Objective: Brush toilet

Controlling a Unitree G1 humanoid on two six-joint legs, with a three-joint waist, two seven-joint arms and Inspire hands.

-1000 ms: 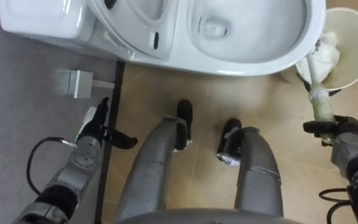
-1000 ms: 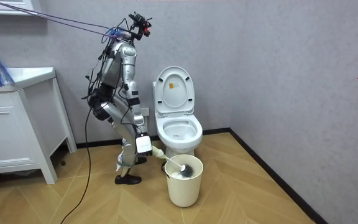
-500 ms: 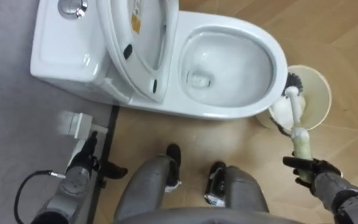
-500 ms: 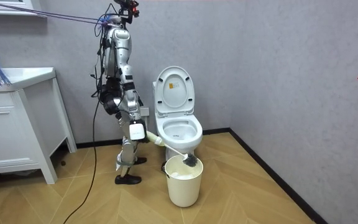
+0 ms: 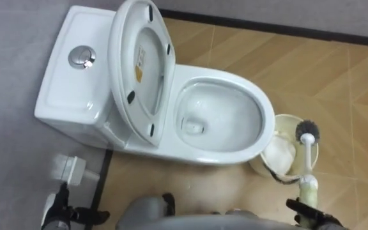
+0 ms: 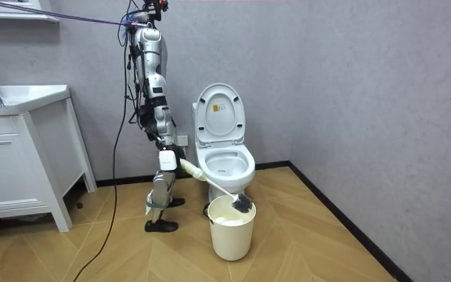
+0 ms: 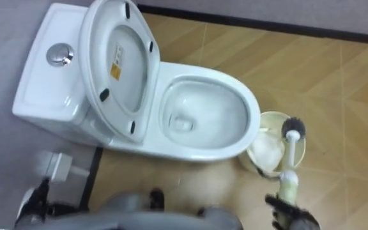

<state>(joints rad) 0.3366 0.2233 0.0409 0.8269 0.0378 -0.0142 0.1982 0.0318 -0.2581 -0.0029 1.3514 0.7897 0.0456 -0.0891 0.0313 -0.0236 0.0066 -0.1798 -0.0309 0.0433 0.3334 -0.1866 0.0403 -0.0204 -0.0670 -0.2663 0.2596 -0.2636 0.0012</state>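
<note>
Asking: what is the right hand (image 5: 306, 214) gripping?

Answering: its fingers are curling round the handle of the brush (image 5: 306, 160). The bristle head is hanging over the bin (image 5: 268, 171), which is standing just beside the front of the toilet (image 5: 94, 115).

Asking: and the left hand (image 5: 59, 207)?

Answering: it is idling beside the toilet's tank end, fingers straight, carrying nothing.

Asking: how is this step best performed?

Answering: I am judging the transfer into the toilet bowl as pending. Advising: keep the grip firm, lift the head clear of the bin rim, swing it over the toilet's front rim, then lower it well away from the raised seat (image 5: 139, 70).
</note>
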